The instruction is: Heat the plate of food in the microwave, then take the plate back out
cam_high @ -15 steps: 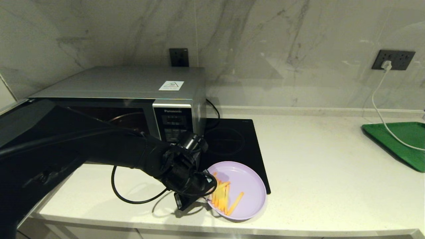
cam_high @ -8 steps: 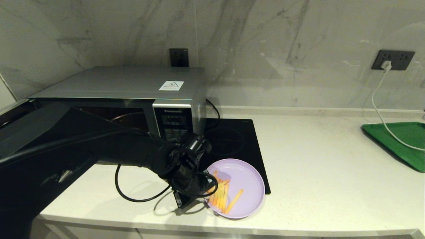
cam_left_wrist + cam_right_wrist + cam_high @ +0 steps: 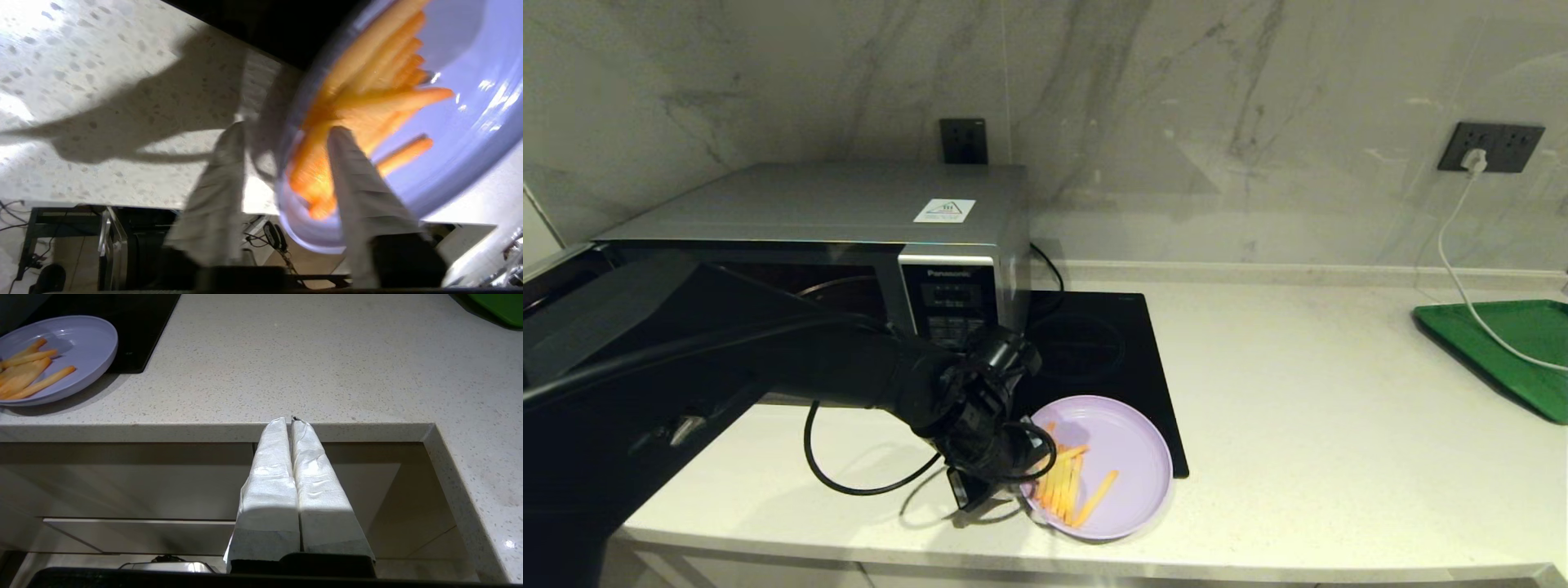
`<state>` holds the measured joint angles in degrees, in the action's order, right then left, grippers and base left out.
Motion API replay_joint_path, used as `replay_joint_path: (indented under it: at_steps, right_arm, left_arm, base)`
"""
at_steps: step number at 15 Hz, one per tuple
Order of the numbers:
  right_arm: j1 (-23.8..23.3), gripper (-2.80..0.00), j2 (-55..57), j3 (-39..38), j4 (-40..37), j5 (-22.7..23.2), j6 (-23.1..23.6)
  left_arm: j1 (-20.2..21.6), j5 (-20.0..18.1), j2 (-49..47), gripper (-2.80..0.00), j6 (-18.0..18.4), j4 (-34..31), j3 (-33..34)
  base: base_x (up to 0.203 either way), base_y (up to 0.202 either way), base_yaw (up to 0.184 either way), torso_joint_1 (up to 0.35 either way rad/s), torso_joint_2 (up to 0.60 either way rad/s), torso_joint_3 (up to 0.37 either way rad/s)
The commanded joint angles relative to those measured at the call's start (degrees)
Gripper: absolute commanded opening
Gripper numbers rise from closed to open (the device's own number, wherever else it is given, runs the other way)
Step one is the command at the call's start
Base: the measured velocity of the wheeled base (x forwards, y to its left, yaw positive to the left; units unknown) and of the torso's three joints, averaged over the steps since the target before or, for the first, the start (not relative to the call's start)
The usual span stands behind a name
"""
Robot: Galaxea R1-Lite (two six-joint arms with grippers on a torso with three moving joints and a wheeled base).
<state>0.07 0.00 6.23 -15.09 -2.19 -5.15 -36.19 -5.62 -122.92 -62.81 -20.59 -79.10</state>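
The lilac plate of food lies on the counter near its front edge, partly over the hob's corner, with orange fries on its left half. My left gripper is at the plate's left rim. In the left wrist view it is open: one finger lies over the fries, the other outside the rim, with counter showing between. The microwave stands at the back left, its dark door swung open. My right gripper is shut, parked in front of the counter's front edge.
A black induction hob lies right of the microwave. A green tray with a white cable over it sits at the far right. A black cable loop hangs from my left arm above the counter.
My left gripper has shifted slightly left and back. The plate has slid a little to the left with it. The right arm has not moved.
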Motion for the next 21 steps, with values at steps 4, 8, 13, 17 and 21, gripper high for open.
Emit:
replay_joint_path:
  at_steps: [4,8,13,17,21]
  right_arm:
    - [0.0,-2.80,0.1,0.0,0.0,0.0,0.0]
    - [0.0,-2.80,0.0,0.0,-0.1,0.0,0.0]
    - [0.0,-2.80,0.0,0.0,-0.1,0.0,0.0]
    - [0.0,-2.80,0.1,0.0,-0.1,0.0,0.0]
    - [0.0,-2.80,0.0,0.0,-0.1,0.0,0.0]
  left_arm:
    - [0.1,-0.4,6.4,0.00,-0.4,0.2,-0.9]
    - [1.8,-0.5,13.1,0.00,-0.2,-0.5,-0.5]
    - [5.5,-1.0,31.5,-2.80,0.5,-3.8,11.7]
    - [24.4,-1.1,48.8,-2.80,12.5,-11.2,15.2]
    - [61.7,-3.3,50.4,-2.80,34.4,-18.5,4.2]
  base:
    - [0.000,0.000,0.000,0.000,0.00,0.000]
    - [0.000,0.000,0.000,0.000,0.00,0.000]
    - [0.000,0.000,0.000,0.000,0.00,0.000]
    - [0.000,0.000,0.000,0.000,0.00,0.000]
    - [0.000,0.000,0.000,0.000,0.00,0.000]
